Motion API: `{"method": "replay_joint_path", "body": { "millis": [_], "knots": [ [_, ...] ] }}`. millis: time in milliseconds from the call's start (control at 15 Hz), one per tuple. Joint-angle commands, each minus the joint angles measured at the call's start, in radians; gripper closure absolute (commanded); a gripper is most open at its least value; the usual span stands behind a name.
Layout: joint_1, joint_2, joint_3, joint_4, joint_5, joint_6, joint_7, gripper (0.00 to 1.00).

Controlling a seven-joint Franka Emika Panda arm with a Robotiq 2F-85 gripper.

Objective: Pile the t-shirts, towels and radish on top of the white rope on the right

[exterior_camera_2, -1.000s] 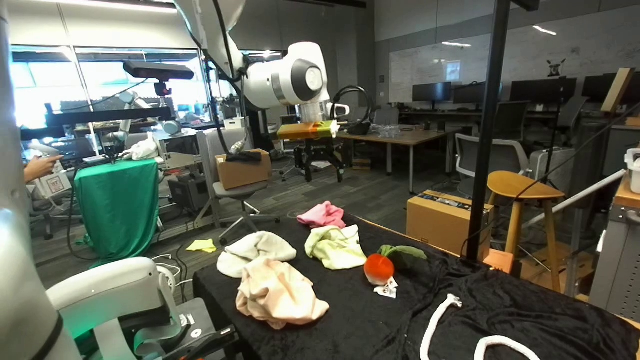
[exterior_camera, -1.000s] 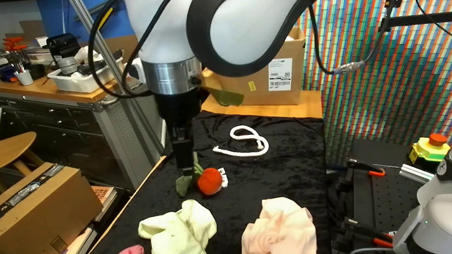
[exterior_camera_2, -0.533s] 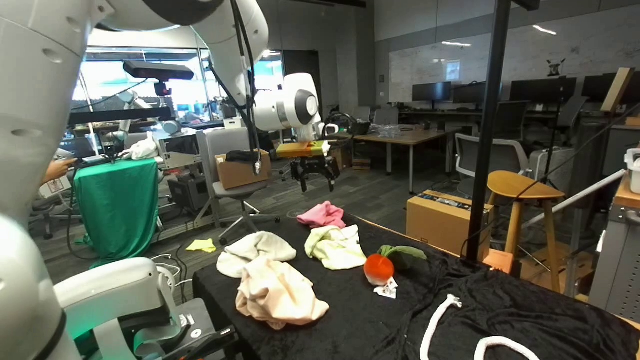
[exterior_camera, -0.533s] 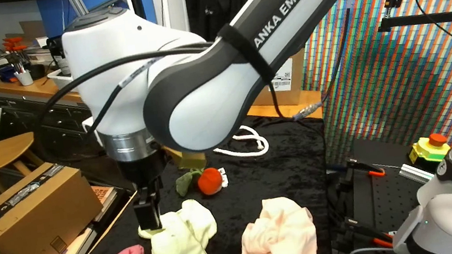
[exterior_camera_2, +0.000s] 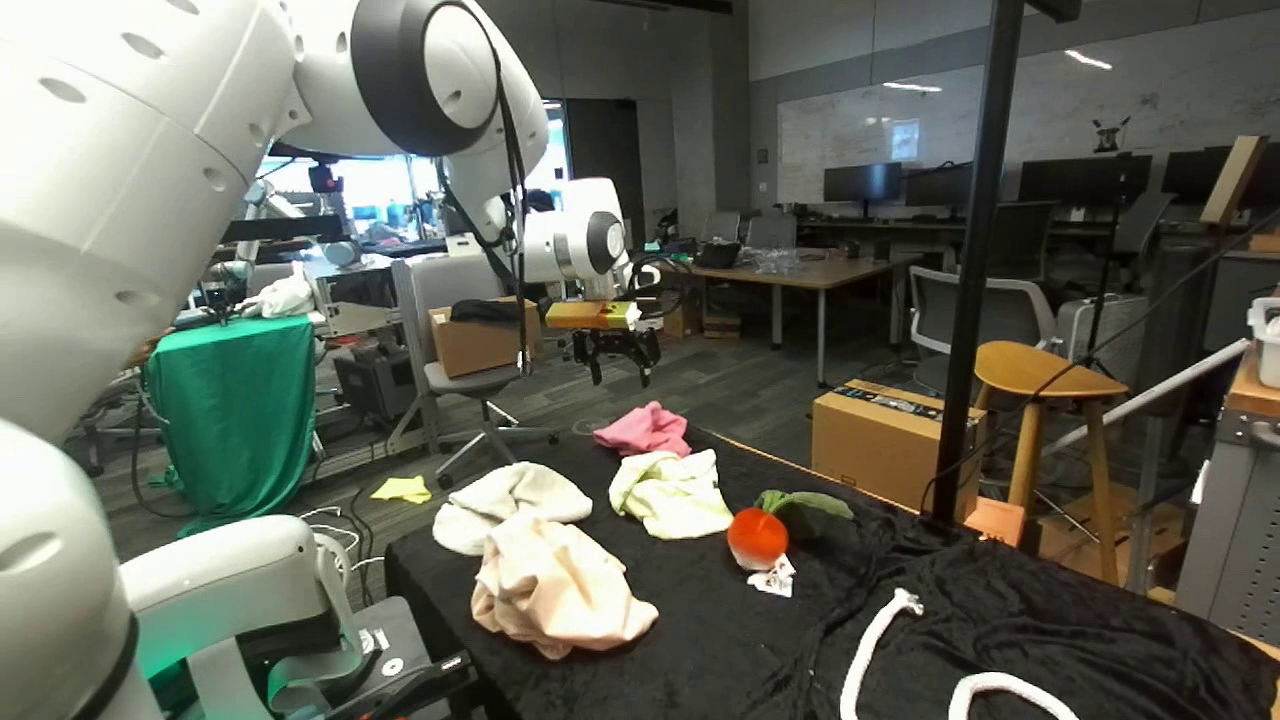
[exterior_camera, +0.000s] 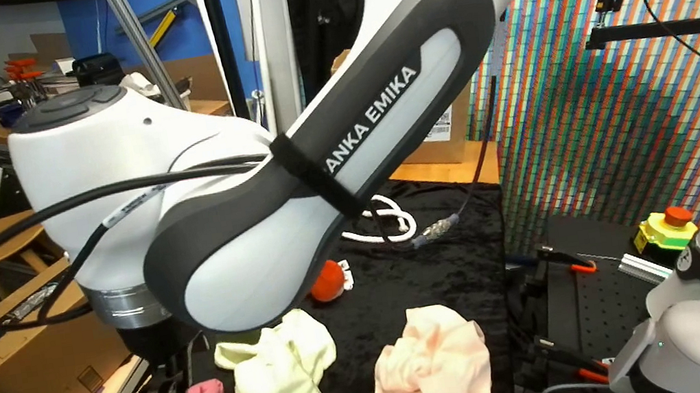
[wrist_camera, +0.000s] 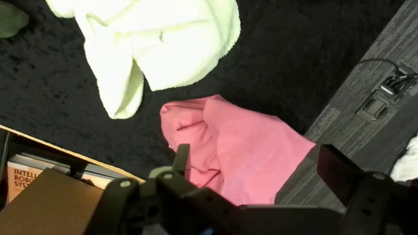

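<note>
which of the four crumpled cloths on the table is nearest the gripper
The pink cloth: it alone lies roughly below the open gripper. The lime cloth, peach cloth and white cloth all lie farther off.

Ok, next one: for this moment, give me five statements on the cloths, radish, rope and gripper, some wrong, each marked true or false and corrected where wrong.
1. The white rope lies in curves on the black cover. True.
2. The pile on the white rope is complete. False: the pink cloth, yellow-green cloth, peach cloth and off-white cloth all lie apart from it.
3. The yellow-green cloth lies between the pink cloth and the radish. True.
4. The jaws are clamped on the pink cloth. False: the gripper is open above it.
5. A white tag shows next to the radish. True.
</note>
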Motion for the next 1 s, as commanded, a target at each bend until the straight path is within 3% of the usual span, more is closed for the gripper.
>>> {"method": "replay_joint_path", "body": {
  "millis": [0, 467, 933],
  "knots": [
    [0.034, 0.100, -0.024, 0.131, 0.044, 0.014, 0.071, 0.00],
    [0.029, 0.186, -0.013, 0.222, 0.192, 0.024, 0.150, 0.00],
    [-0.007, 0.230, 0.001, 0.211, 0.275, 0.037, 0.120, 0.00]
  ]
}}
